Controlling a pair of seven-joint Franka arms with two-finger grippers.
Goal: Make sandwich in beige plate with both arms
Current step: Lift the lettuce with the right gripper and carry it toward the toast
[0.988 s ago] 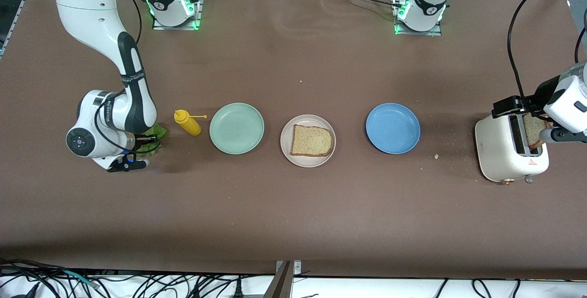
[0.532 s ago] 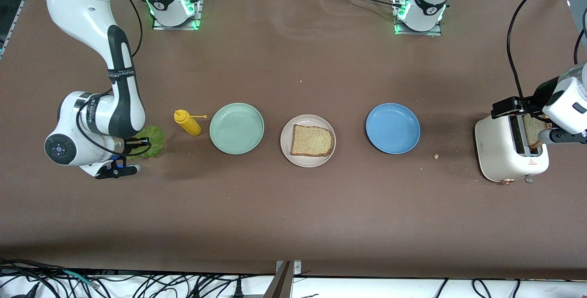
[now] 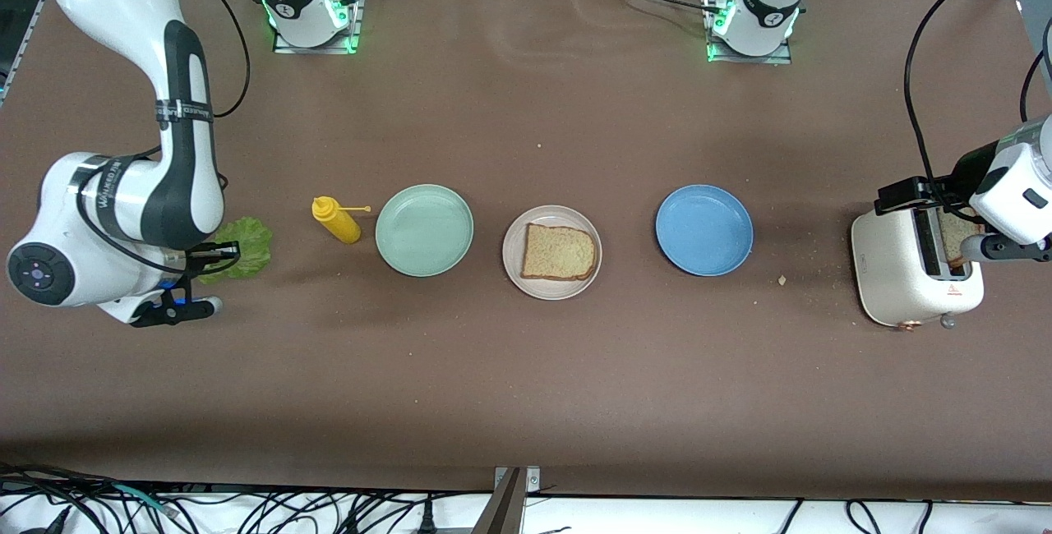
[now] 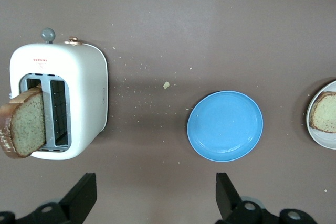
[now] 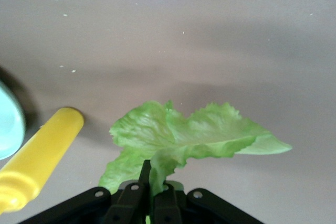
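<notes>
Since a second ago the right gripper (image 3: 215, 252) has carried the lettuce leaf (image 3: 238, 246) toward its own end of the table. Front view: one bread slice (image 3: 559, 252) lies in the beige plate (image 3: 514, 271). Left wrist view: the left gripper (image 4: 156, 195) hangs spread wide and empty above the table between the toaster (image 4: 79, 103) and blue plate (image 4: 225, 125); another slice (image 4: 23, 124) sticks from a slot. Right wrist view: fingers (image 5: 143, 182) clenched on the leaf's stem.

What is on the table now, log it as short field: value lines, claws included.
beige plate: one bread slice on it
second slice: standing in the toaster slot
lettuce leaf: pinched in the right claw
left claw: open, over the table by the toaster
mint plate, blue plate: bare
mustard bottle: lying beside the mint plate
</notes>
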